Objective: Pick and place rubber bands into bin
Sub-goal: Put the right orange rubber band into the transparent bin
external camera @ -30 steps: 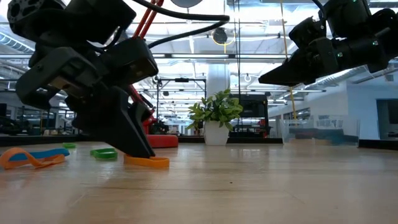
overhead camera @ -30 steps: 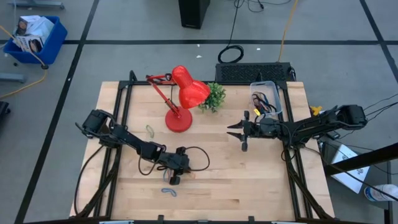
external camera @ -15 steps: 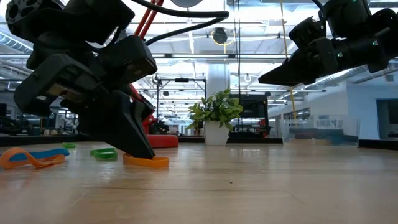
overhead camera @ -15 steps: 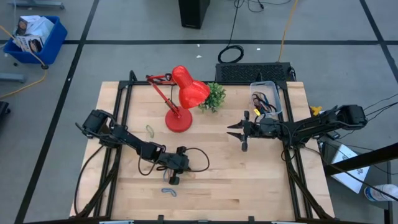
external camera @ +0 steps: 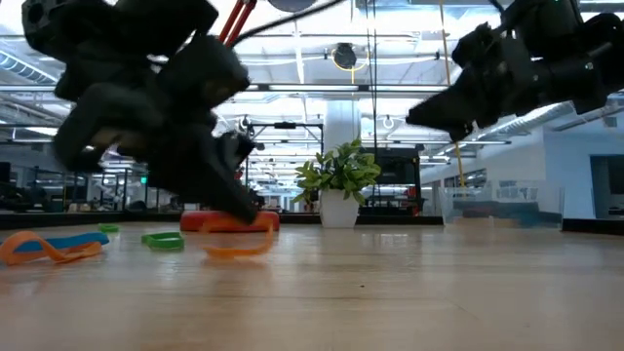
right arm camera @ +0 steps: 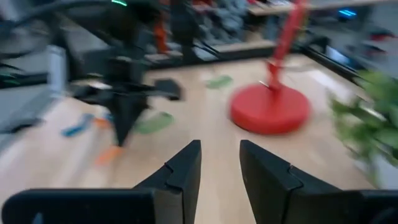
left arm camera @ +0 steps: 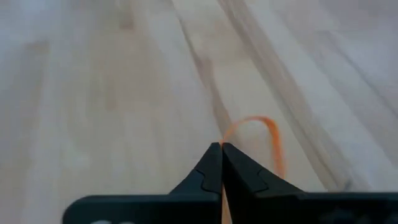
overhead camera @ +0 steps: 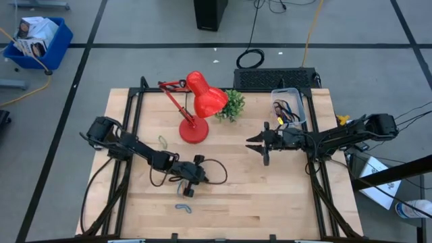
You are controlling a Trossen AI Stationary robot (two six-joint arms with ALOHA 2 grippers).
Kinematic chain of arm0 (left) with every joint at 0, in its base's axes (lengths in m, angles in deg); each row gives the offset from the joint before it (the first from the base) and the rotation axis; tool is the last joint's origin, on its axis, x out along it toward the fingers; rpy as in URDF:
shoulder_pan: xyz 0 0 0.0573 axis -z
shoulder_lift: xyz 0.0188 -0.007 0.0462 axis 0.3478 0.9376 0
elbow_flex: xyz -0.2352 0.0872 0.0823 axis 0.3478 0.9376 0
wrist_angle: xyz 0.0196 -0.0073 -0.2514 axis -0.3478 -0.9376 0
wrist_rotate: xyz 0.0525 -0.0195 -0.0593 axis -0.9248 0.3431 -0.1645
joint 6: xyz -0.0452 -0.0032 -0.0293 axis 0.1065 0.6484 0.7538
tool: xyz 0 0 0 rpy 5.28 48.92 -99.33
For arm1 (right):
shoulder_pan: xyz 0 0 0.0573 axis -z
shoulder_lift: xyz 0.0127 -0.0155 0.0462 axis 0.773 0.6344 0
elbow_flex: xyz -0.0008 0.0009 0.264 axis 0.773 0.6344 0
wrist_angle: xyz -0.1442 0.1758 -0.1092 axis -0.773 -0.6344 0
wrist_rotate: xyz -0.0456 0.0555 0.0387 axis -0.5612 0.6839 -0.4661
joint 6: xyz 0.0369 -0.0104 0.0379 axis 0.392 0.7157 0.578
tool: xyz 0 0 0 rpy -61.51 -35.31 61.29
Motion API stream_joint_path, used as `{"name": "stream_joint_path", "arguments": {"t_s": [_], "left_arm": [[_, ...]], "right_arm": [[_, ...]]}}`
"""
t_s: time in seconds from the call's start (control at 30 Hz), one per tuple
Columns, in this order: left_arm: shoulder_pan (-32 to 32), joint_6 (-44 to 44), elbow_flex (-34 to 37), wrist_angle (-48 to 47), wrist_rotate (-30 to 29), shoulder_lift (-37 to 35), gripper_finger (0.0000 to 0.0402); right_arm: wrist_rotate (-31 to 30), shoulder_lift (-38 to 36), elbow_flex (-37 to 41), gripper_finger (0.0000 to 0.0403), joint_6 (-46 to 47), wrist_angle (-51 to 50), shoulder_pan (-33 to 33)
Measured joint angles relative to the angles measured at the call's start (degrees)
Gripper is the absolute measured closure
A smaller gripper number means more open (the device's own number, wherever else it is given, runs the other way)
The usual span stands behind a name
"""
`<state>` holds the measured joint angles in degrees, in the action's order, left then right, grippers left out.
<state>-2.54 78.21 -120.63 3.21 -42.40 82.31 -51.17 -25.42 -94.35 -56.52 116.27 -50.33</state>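
Observation:
My left gripper (overhead camera: pixel 200 181) is shut on an orange rubber band (external camera: pixel 236 249) over the table's near middle; the band's loop shows past the fingertips in the left wrist view (left arm camera: pixel 256 135). My right gripper (overhead camera: pixel 248 143) is open and empty, raised above the table left of the bin; its gap shows in its wrist view (right arm camera: pixel 219 163). The clear bin (overhead camera: pixel 288 106) stands at the far right with several bands inside. A blue-and-orange band (overhead camera: pixel 183 208) and a green band (overhead camera: pixel 163 141) lie flat on the table. My left gripper pinches the orange band at one spot of its loop (left arm camera: pixel 222 147) between the tips of its two shut fingers. The fingers slant down from above. The band hangs below the fingertips (external camera: pixel 250 216) as a slack loop, its lower side close over the tabletop.
A red desk lamp (overhead camera: pixel 196 111) and a small potted plant (overhead camera: pixel 233 104) stand at the table's far middle. A black cable (overhead camera: pixel 214 172) loops above the table beside the left gripper. A blue crate (overhead camera: pixel 37 40) stands on the floor far left.
My left gripper has risen a little and tipped, lifting the orange band from where it lay flat on the table; the band now hangs from the fingertips.

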Motion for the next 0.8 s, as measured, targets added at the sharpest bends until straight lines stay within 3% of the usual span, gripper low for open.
{"name": "stream_joint_path", "arguments": {"t_s": [0.2, 0.3, 0.8], "left_arm": [[-3.2, -1.5, -0.1, 2.6, -1.5, -3.5, 0.0397], [-5.0, -3.4, -0.4, 6.0, -2.9, -4.4, 0.0394], [-11.0, -23.4, -9.4, 5.1, -3.8, -5.4, 0.0393]], "right_arm": [[8.1, 0.0, 0.0, 0.0298, 1.5, 5.7, 0.0], [7.8, 0.0, 0.0, 0.0298, 0.4, 6.1, 0.0], [6.2, 0.0, 0.0, 0.0298, -1.7, 10.9, -1.2]]}}
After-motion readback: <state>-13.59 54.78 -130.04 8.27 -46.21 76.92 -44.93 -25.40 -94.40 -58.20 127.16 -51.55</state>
